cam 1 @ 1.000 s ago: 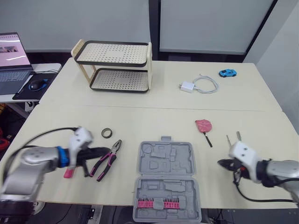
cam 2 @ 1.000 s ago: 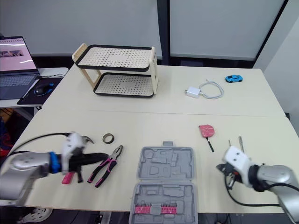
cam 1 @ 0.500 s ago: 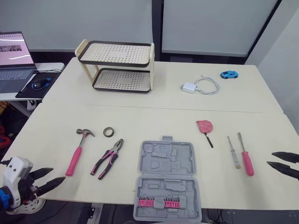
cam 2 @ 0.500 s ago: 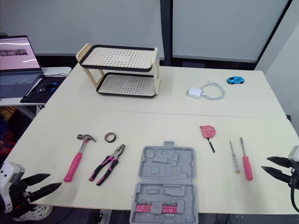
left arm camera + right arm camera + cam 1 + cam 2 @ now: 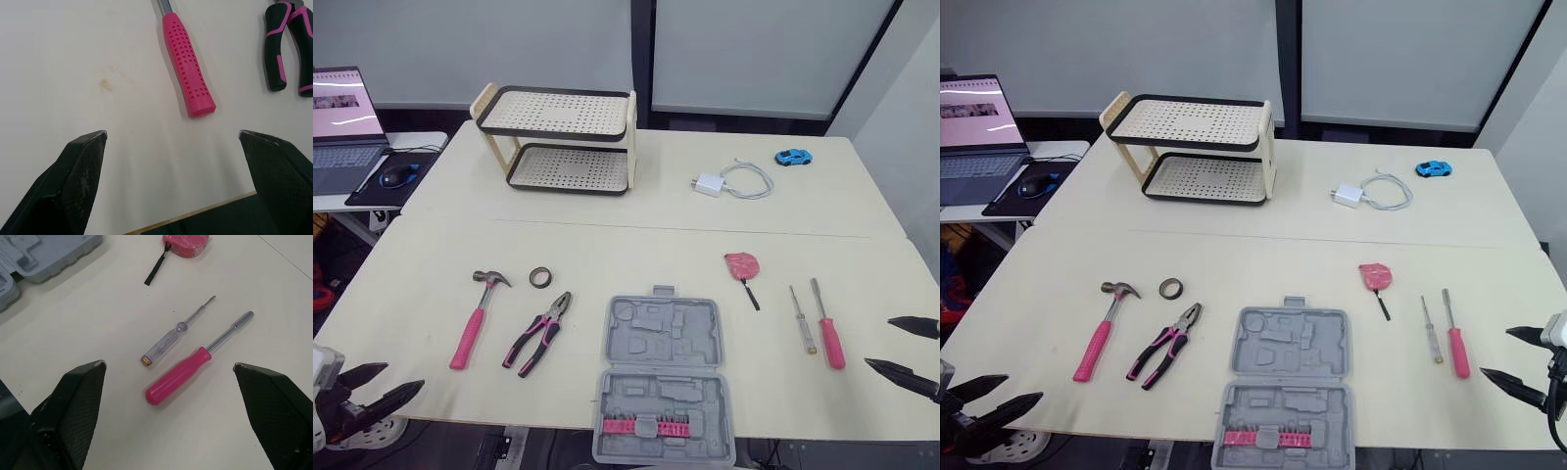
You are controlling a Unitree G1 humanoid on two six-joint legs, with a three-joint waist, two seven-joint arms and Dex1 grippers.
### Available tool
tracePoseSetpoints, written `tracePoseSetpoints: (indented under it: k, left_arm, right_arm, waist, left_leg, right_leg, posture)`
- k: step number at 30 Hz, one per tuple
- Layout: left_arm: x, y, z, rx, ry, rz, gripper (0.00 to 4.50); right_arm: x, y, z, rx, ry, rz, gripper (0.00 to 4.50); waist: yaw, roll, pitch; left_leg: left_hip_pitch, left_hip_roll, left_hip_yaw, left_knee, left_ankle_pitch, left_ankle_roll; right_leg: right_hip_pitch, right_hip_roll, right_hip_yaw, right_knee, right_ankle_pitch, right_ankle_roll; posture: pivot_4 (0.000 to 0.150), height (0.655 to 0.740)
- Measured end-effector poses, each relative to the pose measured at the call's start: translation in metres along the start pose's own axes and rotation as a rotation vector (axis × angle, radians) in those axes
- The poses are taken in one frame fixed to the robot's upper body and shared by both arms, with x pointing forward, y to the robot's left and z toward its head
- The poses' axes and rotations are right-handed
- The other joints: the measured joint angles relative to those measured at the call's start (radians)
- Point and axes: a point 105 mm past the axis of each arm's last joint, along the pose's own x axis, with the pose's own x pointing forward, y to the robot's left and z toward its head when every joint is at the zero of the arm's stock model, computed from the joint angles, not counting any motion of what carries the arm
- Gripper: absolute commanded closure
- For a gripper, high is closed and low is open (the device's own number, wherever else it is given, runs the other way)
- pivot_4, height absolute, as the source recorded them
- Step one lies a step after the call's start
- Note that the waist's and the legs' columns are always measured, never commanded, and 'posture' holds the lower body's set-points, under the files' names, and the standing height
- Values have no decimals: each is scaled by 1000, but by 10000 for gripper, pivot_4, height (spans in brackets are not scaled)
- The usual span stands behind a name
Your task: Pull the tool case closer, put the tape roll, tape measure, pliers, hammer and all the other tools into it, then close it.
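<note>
Currently nothing was gripped. The tool case (image 5: 666, 377) lay open and flat on the tabletop (image 5: 607, 245), with a row of pink bits in its nearer half. Left of the case were the pliers (image 5: 540, 335), further left the hammer (image 5: 470, 328), and the tape roll (image 5: 539, 277) was left of the case's far corner. Right of the case were the tape measure (image 5: 740, 263) and then two screwdrivers (image 5: 828, 338) side by side. The left fingers (image 5: 386, 399) were spread, well left of the case, past the hammer's handle. The right fingers (image 5: 906, 377) were spread, well right of the case, just past the screwdrivers.
</note>
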Motion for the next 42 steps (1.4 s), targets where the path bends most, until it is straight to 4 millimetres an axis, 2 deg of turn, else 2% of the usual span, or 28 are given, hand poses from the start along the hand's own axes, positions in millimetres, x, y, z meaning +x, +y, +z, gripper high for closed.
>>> tracePoseSetpoints:
  k: [5,9,14,16,20,23,26,30,36,42]
  left_arm:
    - [-1,8,6,-2,-6,20,0]
    - [2,8,15,44,-19,10,0]
    - [24,-3,50,177,-42,-81,0]
    - [33,-7,64,222,-52,-110,0]
    - [61,-25,98,327,-94,-209,0]
    - [77,-31,110,383,-85,-260,0]
    - [90,-34,118,420,-75,-302,5588]
    - [109,-37,125,469,-66,-355,18078]
    - [135,-38,111,482,-12,-414,18078]
    - [156,-43,113,538,-11,-440,18078]
  right_arm:
    - [0,2,-2,5,2,-7,86]
    - [3,3,8,-35,-22,0,86]
    - [28,20,49,-154,-132,119,86]
    - [39,30,66,-181,-180,168,86]
    - [66,67,113,-267,-295,341,86]
    - [82,83,130,-276,-318,398,86]
    - [95,92,141,-267,-338,418,0]
    - [110,104,153,-263,-357,439,0]
    - [120,111,164,-250,-365,428,0]
    - [126,127,172,-240,-386,441,0]
  waist:
    - [0,0,0]
    - [-3,0,0]
    - [-2,1,0]
    - [-2,0,0]
    - [-2,1,1]
    - [-2,1,1]
    - [-2,1,1]
    - [-2,2,1]
    - [-1,2,1]
    - [-2,1,1]
  left_leg:
    - [0,0,0,0,0,0]
    - [0,0,1,0,0,0]
    - [1,0,0,0,0,0]
    - [0,0,0,0,0,0]
    - [-2,0,-2,0,0,0]
    - [-3,0,-2,0,0,0]
    - [-5,0,-3,0,0,0]
    - [-11,-1,-5,1,0,0]
    - [-18,-1,-7,3,0,0]
    - [-18,-1,-10,5,1,0]
  right_leg:
    - [0,0,0,0,0,0]
    - [0,0,0,0,0,0]
    - [0,0,0,1,1,1]
    - [0,0,0,1,3,-3]
    - [-1,1,-1,1,4,-3]
    - [-2,1,-1,1,4,-3]
    - [-4,1,-2,1,4,-3]
    - [-9,1,-3,2,4,-4]
    - [-15,1,-6,3,4,-4]
    - [-14,2,-8,4,4,-4]
  posture:
    - [1500,7350]
    - [1500,7350]
    - [1500,7350]
    - [1500,7350]
    - [1500,7350]
    - [1500,7350]
    - [1500,7350]
    - [1500,7350]
    - [1500,7350]
    - [1500,7350]
